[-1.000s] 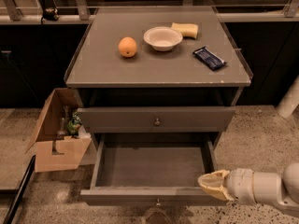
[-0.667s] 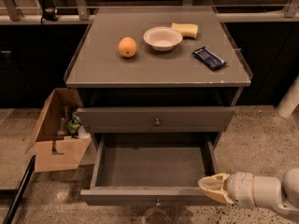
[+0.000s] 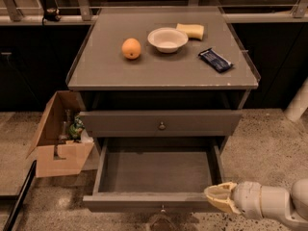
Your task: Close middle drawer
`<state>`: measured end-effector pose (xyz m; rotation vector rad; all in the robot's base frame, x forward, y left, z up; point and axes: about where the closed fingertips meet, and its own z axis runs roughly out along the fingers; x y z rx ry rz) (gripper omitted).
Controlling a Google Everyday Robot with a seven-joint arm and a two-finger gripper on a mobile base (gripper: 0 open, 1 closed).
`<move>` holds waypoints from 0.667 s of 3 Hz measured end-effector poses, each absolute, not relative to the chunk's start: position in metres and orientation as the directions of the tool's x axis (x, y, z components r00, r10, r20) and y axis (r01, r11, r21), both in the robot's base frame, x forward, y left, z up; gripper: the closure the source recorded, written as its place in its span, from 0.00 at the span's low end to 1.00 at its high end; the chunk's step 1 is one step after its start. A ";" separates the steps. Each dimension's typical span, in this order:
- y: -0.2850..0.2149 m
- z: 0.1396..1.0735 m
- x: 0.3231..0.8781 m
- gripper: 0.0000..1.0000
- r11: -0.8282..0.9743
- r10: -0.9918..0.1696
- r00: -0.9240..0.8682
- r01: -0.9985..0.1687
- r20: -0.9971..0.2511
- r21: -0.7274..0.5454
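Observation:
The middle drawer (image 3: 139,201) is a grey drawer pulled far out of the cabinet, its inside empty. Its small round knob (image 3: 162,209) shows at the centre of its front, near the bottom edge of the camera view. My gripper (image 3: 217,197) comes in from the lower right on a white arm. Its tan fingers are together and their tips are at the right front corner of the open drawer, touching or nearly touching the front. It holds nothing. The drawer above (image 3: 120,123) is shut.
On the cabinet top (image 3: 163,73) lie an orange (image 3: 131,48), a white bowl (image 3: 167,39), a yellow sponge (image 3: 190,31) and a dark snack bar (image 3: 216,59). An open cardboard box (image 3: 57,153) with bottles stands on the floor at the left of the cabinet.
My gripper has shifted slightly down and left at the drawer's right front corner. The drawer stands about as far open as before.

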<state>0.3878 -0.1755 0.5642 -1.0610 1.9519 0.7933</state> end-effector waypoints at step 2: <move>-0.177 0.522 0.374 1.00 0.506 -0.374 -0.435 -0.836 -0.819 0.213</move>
